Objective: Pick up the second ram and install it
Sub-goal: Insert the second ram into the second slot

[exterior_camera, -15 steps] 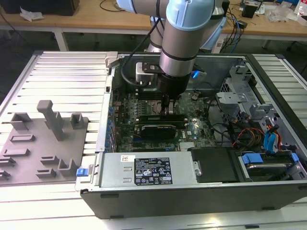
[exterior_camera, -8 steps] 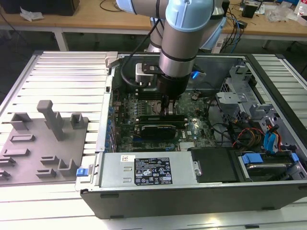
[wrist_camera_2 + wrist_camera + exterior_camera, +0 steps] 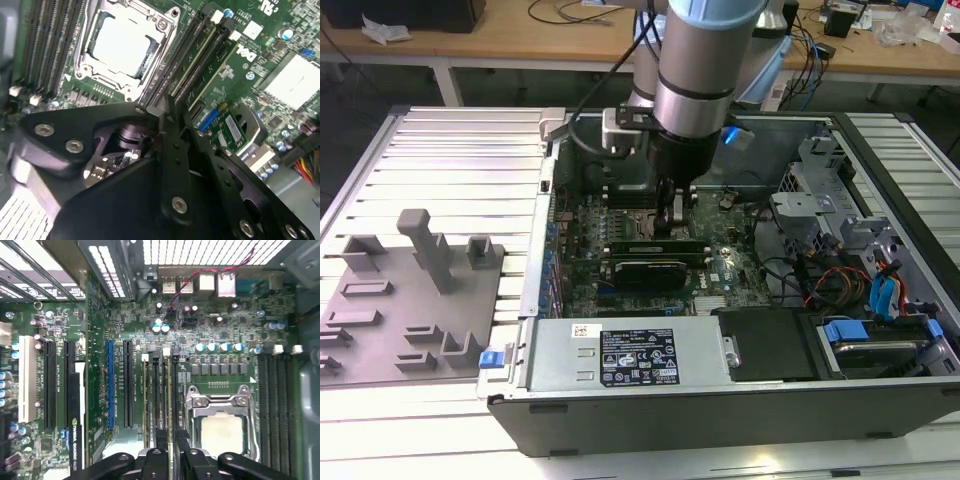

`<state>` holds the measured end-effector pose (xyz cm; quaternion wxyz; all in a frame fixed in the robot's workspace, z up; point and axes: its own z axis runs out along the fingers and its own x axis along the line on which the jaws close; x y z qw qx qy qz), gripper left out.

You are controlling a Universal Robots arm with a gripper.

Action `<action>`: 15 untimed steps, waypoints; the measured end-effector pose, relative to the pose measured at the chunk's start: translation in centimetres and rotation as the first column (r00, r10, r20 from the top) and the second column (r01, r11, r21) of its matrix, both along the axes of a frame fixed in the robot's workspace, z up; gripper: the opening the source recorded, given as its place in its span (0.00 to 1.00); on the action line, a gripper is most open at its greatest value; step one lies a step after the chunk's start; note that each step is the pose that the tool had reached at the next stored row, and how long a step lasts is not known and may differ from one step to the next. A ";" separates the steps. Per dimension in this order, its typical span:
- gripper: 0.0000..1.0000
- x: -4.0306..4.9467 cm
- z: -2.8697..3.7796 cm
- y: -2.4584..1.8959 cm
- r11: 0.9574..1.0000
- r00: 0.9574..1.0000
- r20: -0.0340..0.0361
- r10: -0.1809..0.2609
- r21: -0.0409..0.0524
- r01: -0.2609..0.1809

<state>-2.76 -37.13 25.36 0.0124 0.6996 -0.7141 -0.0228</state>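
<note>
The arm descends near-vertically into the open computer case (image 3: 880,300), its wrist straight down over the motherboard (image 3: 720,275). The gripper (image 3: 674,222) sits just beside the CPU socket (image 3: 222,427), on the side toward the black card (image 3: 645,270), its fingers (image 3: 172,150) drawn together on the top edge of the second ram (image 3: 168,400). That stick stands upright in 1 of the slots beside the CPU socket.

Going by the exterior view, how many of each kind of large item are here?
Robot arm: 1
gripper: 1
Computer case: 1
Power supply: 1
Grey fixture plate: 1
Total: 5
</note>
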 end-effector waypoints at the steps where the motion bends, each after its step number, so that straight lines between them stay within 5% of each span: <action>1: 0.13 0.00 0.50 0.16 1.000 1.000 0.000 0.000 -0.004 0.000; 3: 0.11 0.00 1.21 0.32 1.000 1.000 0.000 0.000 -0.009 0.000; 8: 0.11 0.00 1.45 0.33 1.000 1.000 0.000 0.000 -0.011 0.000; 15: 0.11 0.00 3.12 0.33 1.000 1.000 0.000 0.000 -0.010 0.000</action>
